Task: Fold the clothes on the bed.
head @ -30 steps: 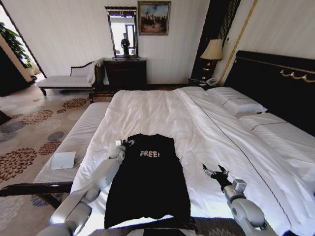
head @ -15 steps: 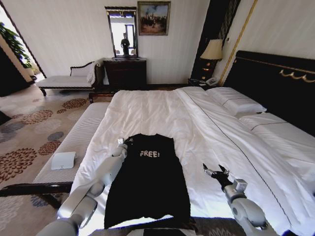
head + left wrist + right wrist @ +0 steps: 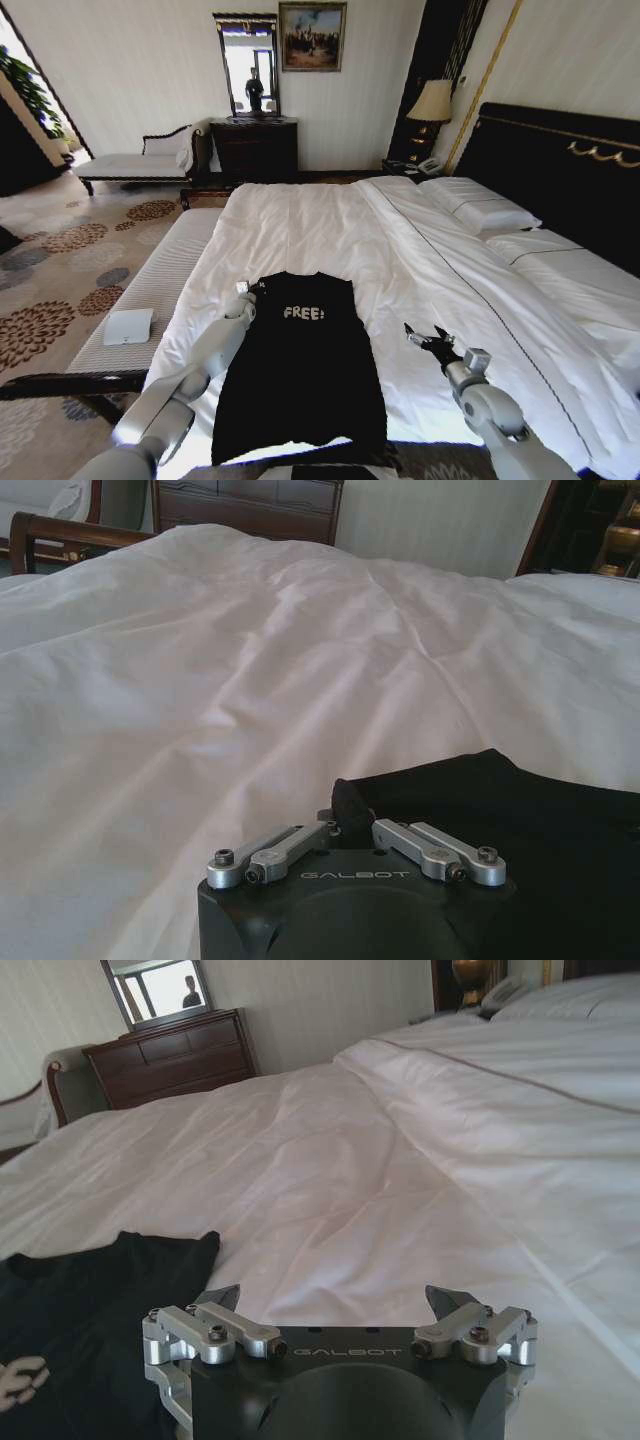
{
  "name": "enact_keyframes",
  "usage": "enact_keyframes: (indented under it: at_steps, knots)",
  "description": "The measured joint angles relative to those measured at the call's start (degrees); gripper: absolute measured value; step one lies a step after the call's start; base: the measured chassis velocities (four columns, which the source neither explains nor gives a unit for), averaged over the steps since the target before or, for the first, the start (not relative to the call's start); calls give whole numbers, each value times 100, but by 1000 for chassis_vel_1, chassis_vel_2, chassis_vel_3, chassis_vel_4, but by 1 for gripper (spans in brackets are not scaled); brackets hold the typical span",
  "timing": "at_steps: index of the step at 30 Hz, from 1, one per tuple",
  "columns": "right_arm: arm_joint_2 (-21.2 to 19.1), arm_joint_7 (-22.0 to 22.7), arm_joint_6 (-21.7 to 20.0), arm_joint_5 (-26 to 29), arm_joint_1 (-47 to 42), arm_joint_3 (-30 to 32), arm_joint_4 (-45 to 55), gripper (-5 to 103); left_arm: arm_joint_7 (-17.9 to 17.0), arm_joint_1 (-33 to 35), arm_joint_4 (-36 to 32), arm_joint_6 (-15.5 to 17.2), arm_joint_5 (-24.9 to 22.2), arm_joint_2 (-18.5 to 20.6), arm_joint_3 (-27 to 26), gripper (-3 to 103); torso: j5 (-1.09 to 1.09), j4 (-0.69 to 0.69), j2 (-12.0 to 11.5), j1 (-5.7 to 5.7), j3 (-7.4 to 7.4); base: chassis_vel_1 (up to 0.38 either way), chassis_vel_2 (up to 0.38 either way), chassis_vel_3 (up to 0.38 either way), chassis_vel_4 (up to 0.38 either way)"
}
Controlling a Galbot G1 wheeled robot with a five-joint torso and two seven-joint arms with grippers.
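Observation:
The black T-shirt with white "FREE!" lettering lies flat on the white bed, neck end away from me. My left gripper sits at the shirt's far left shoulder corner. In the left wrist view this gripper is shut on a small pinch of the black T-shirt. To the right of the shirt, my right gripper hovers just over bare sheet. Seen from the right wrist, that gripper stands open with nothing in it, and the T-shirt lies off to one side.
White pillows lie by the dark headboard on the right. A padded bench with a small white box runs along the bed's left side. A chaise and dark dresser stand against the far wall.
My right gripper has shifted a little forward and left, closer to the shirt's right edge. The left gripper stays at the shoulder corner, barely moved.

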Motion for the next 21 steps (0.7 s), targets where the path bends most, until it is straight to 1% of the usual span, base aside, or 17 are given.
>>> enact_keyframes:
  at_steps: [2, 3, 4, 7, 8, 9, 11, 13, 14, 18, 21]
  knots:
    - [-180, 2, -235, 644, 631, -284, -429, 100, -12, 9, 1, 2, -17, -5, 5, 1, 0, -1, 0, 0, 0, 0, 0, 0, 0]
    - [-236, -5, -310, 875, 965, -446, -672, 100, -16, 16, -3, 4, -20, -9, 9, 1, 0, -1, 0, 0, 0, 0, 0, 0, 0]
    - [-236, -5, -310, 875, 965, -446, -672, 100, -16, 16, -3, 4, -20, -9, 9, 1, 0, -1, 0, 0, 0, 0, 0, 0, 0]
    - [-327, -120, -502, 1581, 2047, -1038, -1670, 100, -42, 48, -56, 6, -39, -27, 11, 1, 0, 2, 0, 1, 1, 0, 0, 0, 0]
    - [-320, -181, -537, 1746, 2344, -1246, -1974, 100, -53, 57, -76, 5, -53, -32, 11, 1, 1, 1, -1, 2, 1, 0, 0, 0, 0]
    - [-320, -181, -537, 1746, 2344, -1246, -1974, 100, -53, 57, -76, 5, -53, -32, 11, 1, 1, 1, -1, 2, 1, 0, 0, 0, 0]
    - [-246, -305, -578, 1889, 2953, -1672, -2566, 100, -59, 70, -115, 5, -84, -33, 5, 1, 0, 0, -1, 2, 1, 0, 0, 0, 0]
    - [-155, -345, -586, 1904, 3435, -2018, -3055, 100, -25, 71, -123, 3, -139, -29, -10, 1, 1, 0, -1, 1, 1, 0, 0, 0, 0]
    - [-155, -345, -586, 1904, 3435, -2018, -3055, 100, -25, 71, -123, 3, -139, -29, -10, 1, 1, 0, -1, 1, 1, 0, 0, 0, 0]
    - [41, -541, -608, 1935, 4136, -2449, -3902, 100, 28, 73, -81, -13, -211, 33, -11, 1, -1, -1, 0, 2, 1, 0, 0, 0, 0]
    - [151, -732, -608, 1927, 4379, -2598, -4303, 100, 31, 90, -82, -13, -255, 60, -3, 1, 0, -1, 0, 2, 1, 0, 0, 0, 0]
